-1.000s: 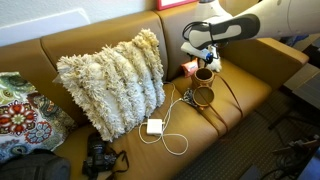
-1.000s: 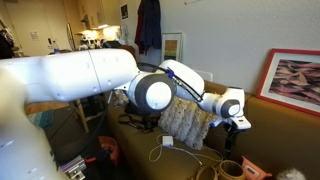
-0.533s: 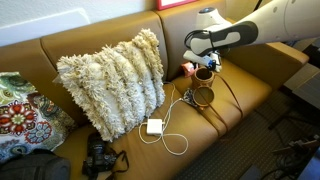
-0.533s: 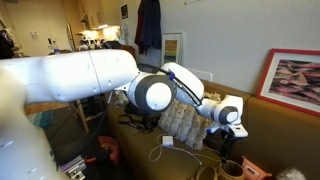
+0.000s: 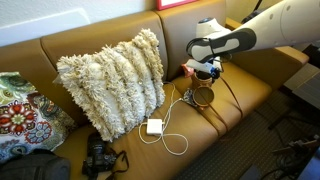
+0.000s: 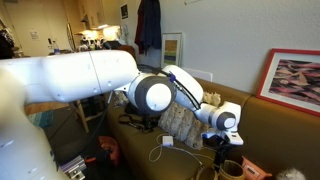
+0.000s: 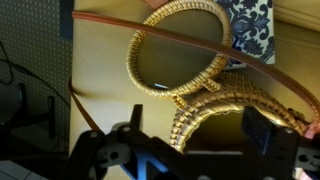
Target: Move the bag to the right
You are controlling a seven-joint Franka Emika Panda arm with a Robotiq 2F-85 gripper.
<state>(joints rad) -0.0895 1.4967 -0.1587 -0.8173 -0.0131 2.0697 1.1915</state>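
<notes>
The brown bag sits on the tan sofa seat, right of the shaggy pillow. It also shows in an exterior view. In the wrist view its round woven rim with a dark inside lies between my fingers. A second woven ring lies beside it, and the thin brown strap crosses above. My gripper hovers just above the bag. It is open and empty in the wrist view, one finger on each side of the rim.
A large shaggy pillow leans on the sofa back. A white charger with its cable lies in front of it. A black camera and a patterned cushion are further along. A blue-and-white patterned square lies beside the rings.
My gripper has moved down and a little sideways towards the bag. The bag has not moved.
</notes>
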